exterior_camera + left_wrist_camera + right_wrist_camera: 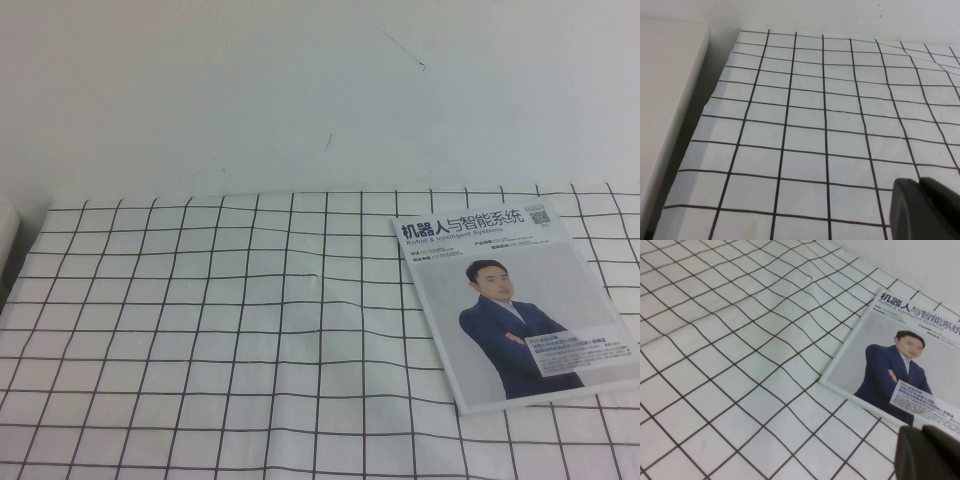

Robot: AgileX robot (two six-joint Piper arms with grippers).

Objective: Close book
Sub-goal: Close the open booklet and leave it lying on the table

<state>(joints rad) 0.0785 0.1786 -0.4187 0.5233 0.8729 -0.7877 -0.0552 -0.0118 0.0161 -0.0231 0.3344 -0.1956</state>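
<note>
Right gripper (930,452): only a dark edge of it shows in the right wrist view, raised over the checked cloth (740,365) and touching nothing; open or closed cannot be told. It does not appear in the high view. The book (900,360) lies just beyond it on the cloth, apart from it. Left gripper (927,210): likewise a dark sliver in its own wrist view, over bare cloth beside a pale ledge (665,100), holding nothing visible; its state cannot be told either, and no book is in that view. High view: the book (515,300) sits on the robot's right side of the table, flat, front cover up, and apparently already closed, with no open page spread visible. Its long axis runs far to near, with the near end skewed toward the right. The title end is far, and the bound edge is probably the left one. Judgement: the right arm is the nearer one; the left is well apart. There appears to be little left to close. Cover text: the large heading reads "机器人与智能系统", and the subline beneath appears to read "Robot & Intelligent Systems". There is a QR code (541,217) at the far right corner. The cover shows a man in a dark blue suit with arms crossed. The white caption panel (580,355) has print too small to read.
</note>
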